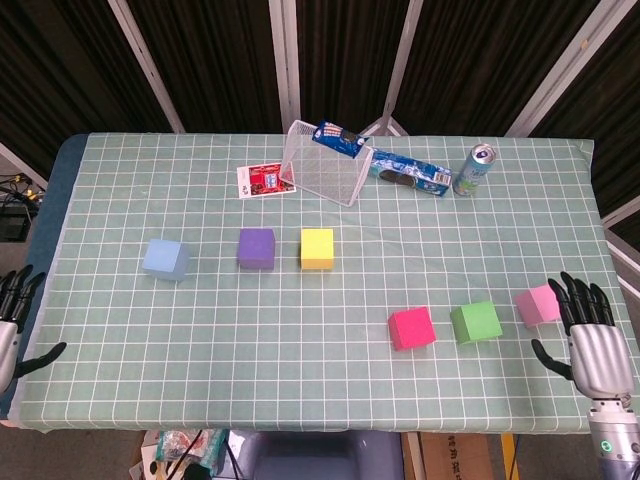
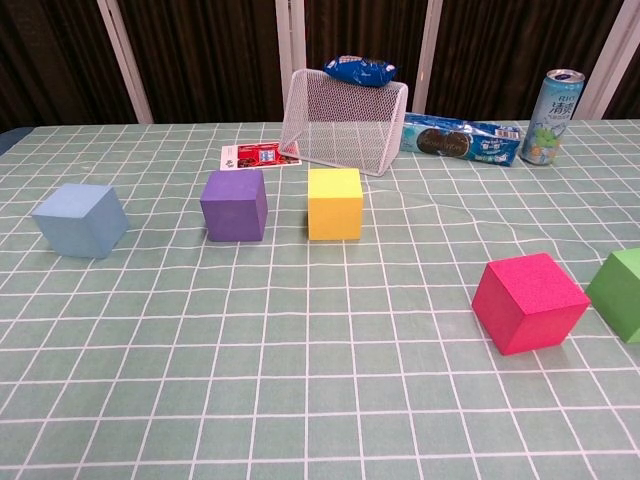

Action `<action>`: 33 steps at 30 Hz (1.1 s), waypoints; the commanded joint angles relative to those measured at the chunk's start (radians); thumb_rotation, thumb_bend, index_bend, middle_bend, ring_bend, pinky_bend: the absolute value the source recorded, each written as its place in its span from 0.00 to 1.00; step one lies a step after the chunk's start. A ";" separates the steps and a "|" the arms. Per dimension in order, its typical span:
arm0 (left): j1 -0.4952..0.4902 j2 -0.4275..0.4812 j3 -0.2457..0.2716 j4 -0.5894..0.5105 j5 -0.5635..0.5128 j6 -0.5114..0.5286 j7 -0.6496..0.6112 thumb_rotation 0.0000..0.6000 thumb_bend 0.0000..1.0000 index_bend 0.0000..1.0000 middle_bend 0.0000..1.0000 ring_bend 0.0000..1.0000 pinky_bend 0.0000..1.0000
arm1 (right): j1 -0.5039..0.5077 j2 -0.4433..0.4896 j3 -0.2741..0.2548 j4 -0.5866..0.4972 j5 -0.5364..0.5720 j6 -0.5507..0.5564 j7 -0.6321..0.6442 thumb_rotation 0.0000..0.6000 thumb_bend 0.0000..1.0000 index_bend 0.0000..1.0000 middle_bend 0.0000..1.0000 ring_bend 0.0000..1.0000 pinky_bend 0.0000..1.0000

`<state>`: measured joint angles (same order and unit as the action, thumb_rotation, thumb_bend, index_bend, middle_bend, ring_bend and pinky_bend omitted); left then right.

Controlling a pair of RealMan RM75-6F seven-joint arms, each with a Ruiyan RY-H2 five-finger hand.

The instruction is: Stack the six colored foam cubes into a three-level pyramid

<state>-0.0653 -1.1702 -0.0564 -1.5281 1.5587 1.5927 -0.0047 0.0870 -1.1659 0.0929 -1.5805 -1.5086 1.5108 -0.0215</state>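
No cube is stacked yet; all six lie singly on the bench (image 1: 330, 390).

Cube positions, head view, clock directions from bench centre:
- Light blue cube (image 1: 165, 259), purple cube (image 1: 256, 248) and yellow cube (image 1: 317, 248): a spaced row toward 9 to 11 o'clock.
- Red cube (image 1: 411, 327), green cube (image 1: 476, 322) and pink cube (image 1: 538, 303): a second row toward 4 o'clock, well apart from the first.

Hand state:
- Right hand (image 1: 590, 340): at the bench edge just beside the pink cube, fingers (image 1: 578, 300) spread, holding nothing.
- Left hand (image 1: 10, 325): off the 8 o'clock corner, fingers apart, holding nothing.

Probable faults:
- The pink cube sits near the bench edge. A closing hand that arrives off-centre may push the light foam over the edge.
- The two rows are far apart. A base built mid-bench requires several carries, and each release may nudge neighbouring cubes out of line.
- A gapped or skewed base row would likely tip the upper levels.
- The wire basket (image 1: 323, 163), biscuit packet (image 1: 410, 174) and drink can (image 1: 473, 168) stand at 12 to 1 o'clock; a high reach could strike them.
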 commanded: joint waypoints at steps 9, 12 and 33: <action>-0.002 0.004 -0.005 -0.018 -0.019 -0.013 -0.003 1.00 0.00 0.00 0.00 0.00 0.02 | 0.000 -0.017 0.000 0.022 -0.029 0.029 0.013 1.00 0.31 0.00 0.00 0.00 0.00; -0.004 0.008 -0.005 -0.027 -0.032 -0.027 0.004 1.00 0.00 0.00 0.00 0.00 0.02 | 0.003 -0.018 0.000 0.019 -0.021 0.017 0.014 1.00 0.31 0.00 0.00 0.00 0.00; -0.239 0.073 -0.172 -0.310 -0.230 -0.309 0.241 1.00 0.00 0.00 0.11 0.02 0.12 | 0.014 -0.013 0.009 0.000 0.035 -0.034 0.020 1.00 0.31 0.00 0.00 0.00 0.00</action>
<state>-0.2609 -1.0967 -0.1966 -1.8103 1.3672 1.3284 0.1927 0.1012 -1.1791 0.1022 -1.5801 -1.4738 1.4778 -0.0027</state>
